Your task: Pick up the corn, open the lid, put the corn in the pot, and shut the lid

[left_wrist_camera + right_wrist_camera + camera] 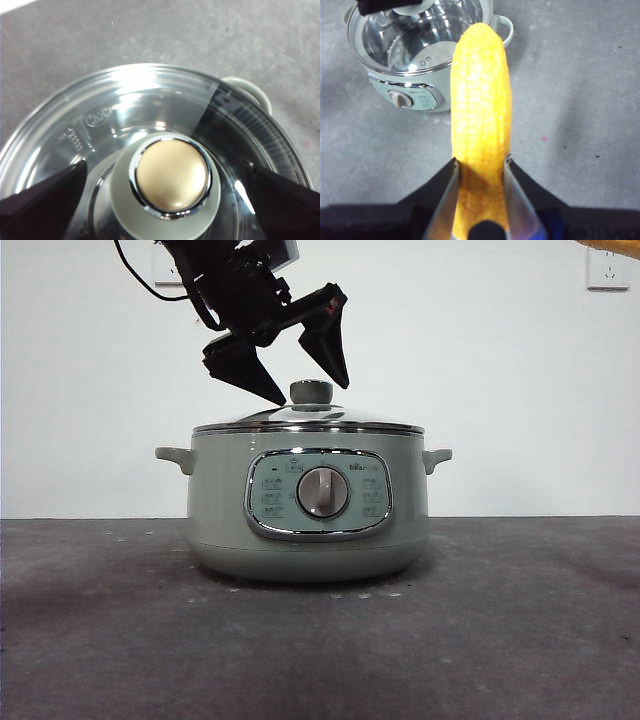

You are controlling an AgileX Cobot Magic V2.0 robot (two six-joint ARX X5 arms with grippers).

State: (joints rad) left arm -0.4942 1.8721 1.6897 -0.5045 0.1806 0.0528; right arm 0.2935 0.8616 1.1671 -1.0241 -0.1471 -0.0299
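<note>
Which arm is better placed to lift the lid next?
Left. The left gripper hangs open just above the knob of the lid, jaws either side. The right gripper is shut on the corn, off to one side.

A plain white wall (520,390) stood behind the table, evenly lit and bare apart from two white wall sockets: one (608,268) near the upper right corner of the front view, and another (166,270) high on the left, partly hidden. The table (520,630) had a dark grey, slightly speckled top, met the wall in a straight level line, and showed paler grey in the wrist views. Soft shadow lay along its left side and far right edge.
</note>
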